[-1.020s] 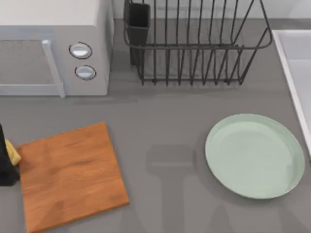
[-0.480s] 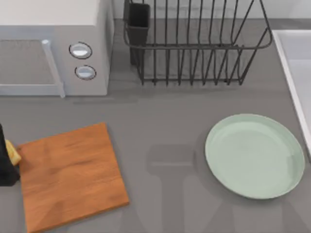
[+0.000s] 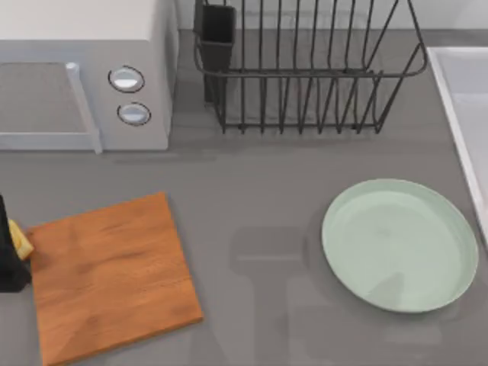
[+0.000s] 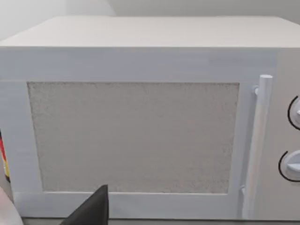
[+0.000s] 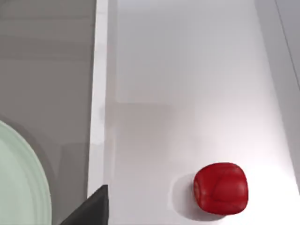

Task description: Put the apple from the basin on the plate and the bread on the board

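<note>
The red apple (image 5: 220, 188) lies on the white floor of the basin (image 5: 187, 70), whose rim (image 3: 457, 114) runs along the table's right edge. One dark fingertip (image 5: 96, 206) of my right gripper hangs above the basin's rim, to the side of the apple and apart from it. The mint-green plate (image 3: 400, 244) sits right of centre with nothing on it. The wooden board (image 3: 110, 274) lies bare at the front left. The yellow bread (image 3: 20, 242) sits at the board's left edge, against a dark shape (image 3: 8, 259). One fingertip (image 4: 96, 206) of my left gripper faces the microwave.
A white microwave (image 3: 84, 76) fills the back left, its door and handle (image 4: 260, 140) close before the left wrist. A black wire dish rack (image 3: 305, 69) stands at the back centre. Grey counter (image 3: 252, 213) runs between board and plate.
Arm shadows on the counter's front and across the plate have shifted. Board, bread and plate have not moved.
</note>
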You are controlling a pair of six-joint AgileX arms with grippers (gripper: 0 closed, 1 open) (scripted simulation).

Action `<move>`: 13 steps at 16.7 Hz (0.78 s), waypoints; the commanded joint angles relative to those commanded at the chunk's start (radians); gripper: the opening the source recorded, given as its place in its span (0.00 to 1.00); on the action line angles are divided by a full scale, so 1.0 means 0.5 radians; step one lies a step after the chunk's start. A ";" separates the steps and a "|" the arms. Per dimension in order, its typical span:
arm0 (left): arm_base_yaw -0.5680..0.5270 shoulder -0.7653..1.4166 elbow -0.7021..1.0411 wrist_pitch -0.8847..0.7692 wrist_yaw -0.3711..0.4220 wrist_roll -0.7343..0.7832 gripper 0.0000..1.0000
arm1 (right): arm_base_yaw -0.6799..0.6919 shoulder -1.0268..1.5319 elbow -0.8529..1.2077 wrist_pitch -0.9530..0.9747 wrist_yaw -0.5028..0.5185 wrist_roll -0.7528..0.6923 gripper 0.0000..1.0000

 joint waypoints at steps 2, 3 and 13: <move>0.000 0.000 0.000 0.000 0.000 0.000 1.00 | -0.051 0.344 0.245 -0.172 0.000 -0.049 1.00; 0.000 0.000 0.000 0.000 0.000 0.000 1.00 | -0.077 0.514 0.366 -0.257 0.000 -0.073 1.00; 0.000 0.000 0.000 0.000 0.000 0.000 1.00 | -0.284 1.898 1.352 -0.950 0.001 -0.268 1.00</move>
